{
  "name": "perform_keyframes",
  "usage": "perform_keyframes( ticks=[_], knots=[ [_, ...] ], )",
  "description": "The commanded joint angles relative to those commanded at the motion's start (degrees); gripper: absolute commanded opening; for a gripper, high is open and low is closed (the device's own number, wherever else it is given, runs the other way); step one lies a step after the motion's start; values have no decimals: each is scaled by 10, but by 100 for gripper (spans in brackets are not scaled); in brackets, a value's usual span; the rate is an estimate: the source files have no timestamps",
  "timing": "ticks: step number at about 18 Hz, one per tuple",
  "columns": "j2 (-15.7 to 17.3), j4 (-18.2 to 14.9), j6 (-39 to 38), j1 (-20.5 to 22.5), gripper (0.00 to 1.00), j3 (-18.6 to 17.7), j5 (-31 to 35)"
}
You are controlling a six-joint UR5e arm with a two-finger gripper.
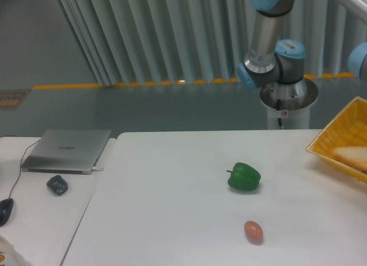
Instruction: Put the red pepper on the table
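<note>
Red pepper and pincer are both out of my view, so I cannot tell its grip or place anything relative to it; on the white flat-topped table (172, 220) I see only a green bell pepper (244, 176), an egg-shaped thing and a yellow basket, so placing seems undone.

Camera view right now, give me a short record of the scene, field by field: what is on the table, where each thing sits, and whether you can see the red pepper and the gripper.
table: large white top
green pepper: resting on the table, right of centre
egg-shaped thing: pinkish-brown, on the table in front of the green pepper, apart from it
yellow basket: at the right edge, partly cut off, something pale inside
side desk: closed laptop, small dark object
robot arm: base and joints behind the table
red pepper: not visible
gripper: out of frame
</note>
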Motion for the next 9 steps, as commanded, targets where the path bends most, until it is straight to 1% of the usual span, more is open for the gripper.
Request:
perform_keyframes(
  ticks=[3, 4, 6, 8, 9],
  knots=[
    [4, 2, -1, 13, 100, -13, -2],
    [20, 2, -2, 25, 100, -25, -3],
    [27, 2, -7, 39, 100, -42, -5],
    [46, 2, 0, 61, 100, -66, -9],
    [52, 2, 1, 69, 100, -72, -9]
  ],
)
